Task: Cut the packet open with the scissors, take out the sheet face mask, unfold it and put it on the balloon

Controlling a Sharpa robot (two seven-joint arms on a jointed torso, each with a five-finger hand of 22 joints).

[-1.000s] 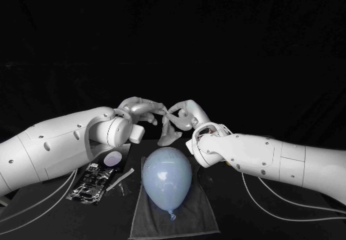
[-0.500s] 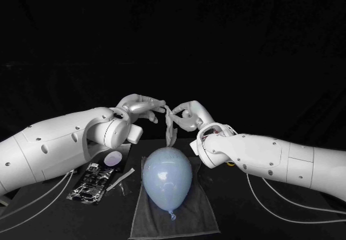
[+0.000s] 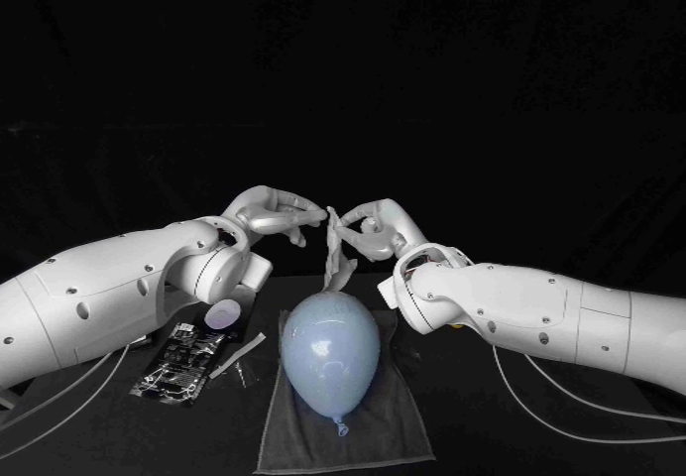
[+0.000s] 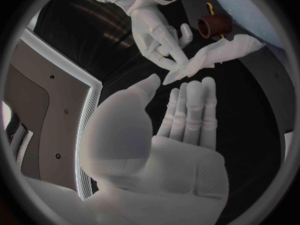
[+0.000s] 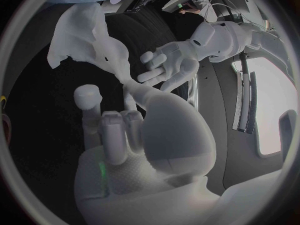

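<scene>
The folded white sheet mask (image 3: 339,254) hangs between my two hands, above the far end of the pale blue balloon (image 3: 332,352). My right hand (image 3: 375,226) pinches the mask's upper end between thumb and finger; the right wrist view shows that pinch on the mask (image 5: 87,35). My left hand (image 3: 279,213) is just left of the mask, its fingers (image 4: 190,102) straight and together and holding nothing, with the thumb tip close to the mask's (image 4: 215,55) end. The balloon lies on a grey towel (image 3: 389,436).
The black opened packet (image 3: 183,362) lies on the table left of the towel, under my left arm. A thin cut strip (image 3: 238,355) lies beside it. A small brown object (image 4: 212,25) stands on the table near the balloon.
My right hand has lifted the mask a little, and it now hangs straighter over the balloon. My left hand has edged slightly left of it.
</scene>
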